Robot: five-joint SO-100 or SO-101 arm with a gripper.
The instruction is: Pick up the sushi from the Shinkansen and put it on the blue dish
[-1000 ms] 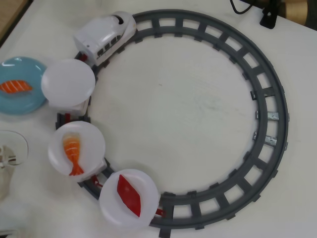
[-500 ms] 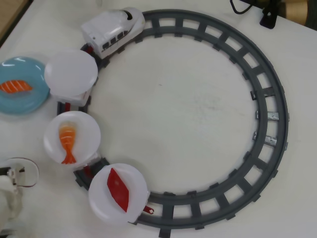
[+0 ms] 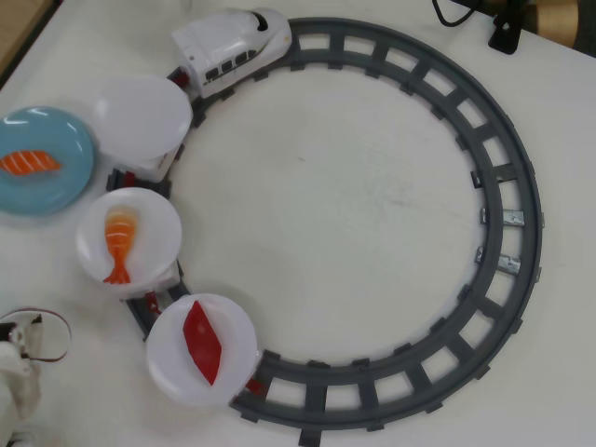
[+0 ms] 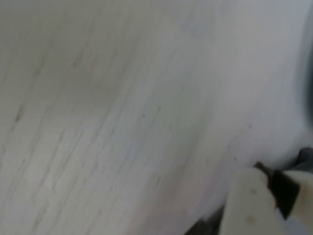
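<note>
The orange striped sushi (image 3: 28, 163) lies on the blue dish (image 3: 65, 182) at the left edge of the overhead view. The white Shinkansen (image 3: 233, 47) is at the top of the grey track, pulling three round white plates: an empty one (image 3: 142, 114), one with a shrimp piece (image 3: 119, 244), and one with a dark-red piece (image 3: 201, 340). Only a white part of my gripper (image 3: 19, 368) shows in the bottom left corner, well below the dish and holding nothing I can see. The wrist view is blurred, showing bare table and a white finger (image 4: 252, 205).
The grey circular track (image 3: 507, 233) fills most of the table. Its inner area is bare white tabletop. A black cable and stand (image 3: 503, 23) sit at the top right edge. A brown strip marks the table's edge at the top left corner.
The train and its plates have run clockwise along the track, up and to the right. My arm has drawn back toward the bottom left corner. The sushi stays on the blue dish.
</note>
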